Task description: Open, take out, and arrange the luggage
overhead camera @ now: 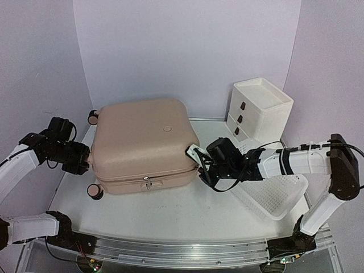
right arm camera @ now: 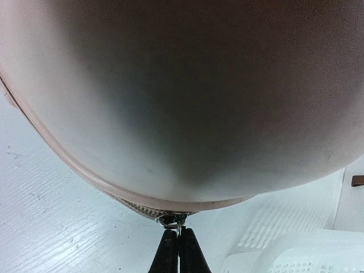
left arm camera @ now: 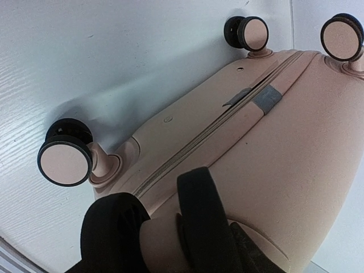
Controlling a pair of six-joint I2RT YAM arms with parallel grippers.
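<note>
The luggage [overhead camera: 142,136] is a pale-pink hard-shell suitcase lying flat on the white table, its zip partly open along the front. My left gripper [overhead camera: 84,159] is at its left end, among the caster wheels [left arm camera: 65,160]. In the left wrist view its two black fingers [left arm camera: 199,210] press on either side of one pink wheel [left arm camera: 159,244]. My right gripper [overhead camera: 200,166] is at the suitcase's near right corner. In the right wrist view its fingertips [right arm camera: 180,232] are pinched together on the small metal zipper pull [right arm camera: 180,220], just under the shell [right arm camera: 182,85].
A white perforated basket [overhead camera: 273,196] lies on the table under my right arm, touching the wrist area. Behind it, against the back wall, stands a white drawer unit [overhead camera: 259,108] with brown handles. A second zip fitting [overhead camera: 149,183] sits mid-front on the suitcase.
</note>
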